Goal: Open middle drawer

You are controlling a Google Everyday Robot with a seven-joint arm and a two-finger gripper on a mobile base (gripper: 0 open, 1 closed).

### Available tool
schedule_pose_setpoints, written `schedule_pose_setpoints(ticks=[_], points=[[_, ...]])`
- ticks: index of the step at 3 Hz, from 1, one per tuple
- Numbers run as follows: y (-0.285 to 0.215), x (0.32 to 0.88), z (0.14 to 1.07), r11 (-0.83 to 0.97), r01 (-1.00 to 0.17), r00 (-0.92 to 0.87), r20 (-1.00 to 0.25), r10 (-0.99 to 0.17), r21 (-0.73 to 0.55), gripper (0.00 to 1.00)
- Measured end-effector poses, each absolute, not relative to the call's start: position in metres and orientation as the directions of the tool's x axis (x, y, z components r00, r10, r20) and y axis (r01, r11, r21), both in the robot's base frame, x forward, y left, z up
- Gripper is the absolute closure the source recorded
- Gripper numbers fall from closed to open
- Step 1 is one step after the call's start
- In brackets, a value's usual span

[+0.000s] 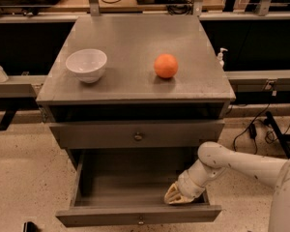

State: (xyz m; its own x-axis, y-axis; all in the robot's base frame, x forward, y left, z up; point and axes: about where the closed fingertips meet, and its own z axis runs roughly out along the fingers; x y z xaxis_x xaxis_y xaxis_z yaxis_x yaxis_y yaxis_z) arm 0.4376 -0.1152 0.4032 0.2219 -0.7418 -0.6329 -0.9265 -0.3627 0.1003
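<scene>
The middle drawer (135, 190) is pulled out below the cabinet's upper drawer. Its plain grey box is bare inside. Its low front panel (101, 216) has a small round knob (141, 221) at the centre. My gripper (176, 196) is inside this drawer at its right front corner, close against the inner side of the front panel. The white arm (232, 163) reaches in from the right.
The taller-fronted upper drawer (87, 135) with its knob (138, 137) is shut. On the cabinet top (135, 47) stand a white bowl (86, 65) at the left and an orange (166, 65) to the right of the middle. Cables (253, 129) lie on the floor at the right.
</scene>
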Motion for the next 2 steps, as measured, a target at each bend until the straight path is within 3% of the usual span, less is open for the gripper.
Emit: schedule_pose_setpoints(ticks=[2], points=[[-0.1152,0.4376,0.4032,-0.363,-0.927,0.222,-0.633,-0.742,0.1,1.0]])
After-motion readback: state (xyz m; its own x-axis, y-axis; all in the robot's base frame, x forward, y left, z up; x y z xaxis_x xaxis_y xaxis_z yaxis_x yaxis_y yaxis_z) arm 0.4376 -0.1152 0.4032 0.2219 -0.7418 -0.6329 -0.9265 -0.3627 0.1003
